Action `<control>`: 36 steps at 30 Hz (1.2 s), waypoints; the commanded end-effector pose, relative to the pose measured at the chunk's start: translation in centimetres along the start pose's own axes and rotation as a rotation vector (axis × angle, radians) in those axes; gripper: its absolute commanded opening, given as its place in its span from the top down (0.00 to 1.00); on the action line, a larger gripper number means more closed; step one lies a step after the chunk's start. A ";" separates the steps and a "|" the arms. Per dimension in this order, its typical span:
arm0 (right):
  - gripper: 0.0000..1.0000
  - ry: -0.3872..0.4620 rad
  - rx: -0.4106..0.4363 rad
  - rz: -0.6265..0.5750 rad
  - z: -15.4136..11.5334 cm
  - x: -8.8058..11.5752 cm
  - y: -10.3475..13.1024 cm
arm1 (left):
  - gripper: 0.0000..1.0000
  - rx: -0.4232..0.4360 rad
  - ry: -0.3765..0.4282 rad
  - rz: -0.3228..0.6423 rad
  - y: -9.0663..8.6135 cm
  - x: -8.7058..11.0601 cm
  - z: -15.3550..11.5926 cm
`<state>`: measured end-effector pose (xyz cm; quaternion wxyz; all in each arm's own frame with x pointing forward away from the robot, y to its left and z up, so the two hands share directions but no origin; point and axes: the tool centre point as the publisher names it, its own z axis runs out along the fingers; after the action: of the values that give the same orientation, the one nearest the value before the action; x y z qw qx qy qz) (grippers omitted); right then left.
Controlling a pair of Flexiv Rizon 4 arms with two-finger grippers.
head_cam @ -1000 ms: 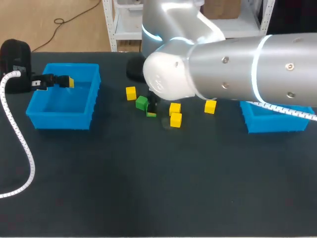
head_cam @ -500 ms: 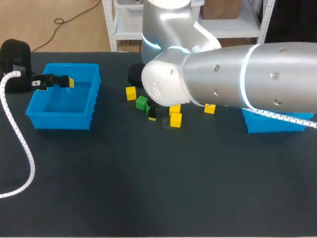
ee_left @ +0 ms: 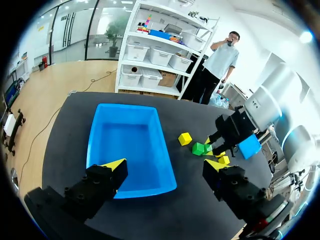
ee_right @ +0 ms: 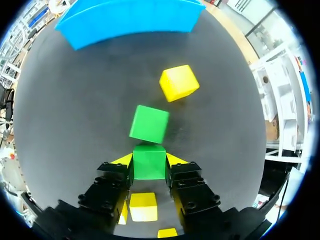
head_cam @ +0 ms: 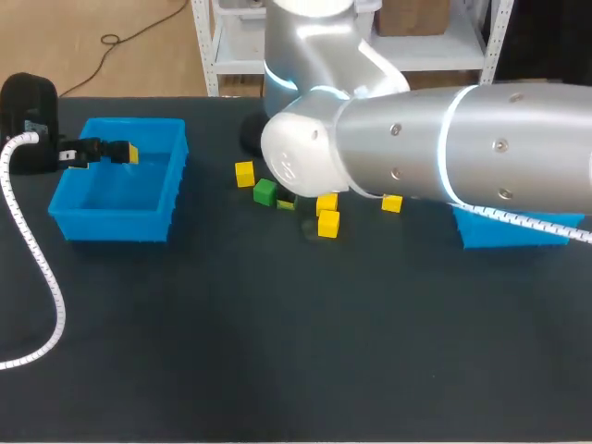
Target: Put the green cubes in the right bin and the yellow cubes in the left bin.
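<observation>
In the head view, four yellow cubes (head_cam: 327, 224) and a loose green cube (head_cam: 265, 192) are seen on the table (head_cam: 277, 351) between the left bin (head_cam: 116, 220) and the right bin (head_cam: 518, 236); nothing is seen sorted yet. More of the cluster is covered by the right arm (head_cam: 444, 139) than a second ago.

In the left wrist view, the left gripper (ee_left: 165, 167) is held wide open and empty over the bare left bin.

In the right wrist view, the right gripper (ee_right: 149, 161) is closed on a second green cube (ee_right: 149, 167), just in front of the loose one.

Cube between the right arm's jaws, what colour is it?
The cube is green; the right wrist view shows it best.
</observation>
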<state>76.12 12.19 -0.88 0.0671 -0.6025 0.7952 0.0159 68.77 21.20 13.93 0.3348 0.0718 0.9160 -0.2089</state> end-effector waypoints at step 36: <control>1.00 -0.217 0.415 0.808 -16.9 21.9 -12.9 | 0.00 -0.008 0.004 -0.001 -0.1 -0.1 0.1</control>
<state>84.55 -11.60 15.10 0.1632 -0.2185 0.9590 -0.0772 68.77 21.21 13.93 0.3348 0.0718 0.9160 -0.2089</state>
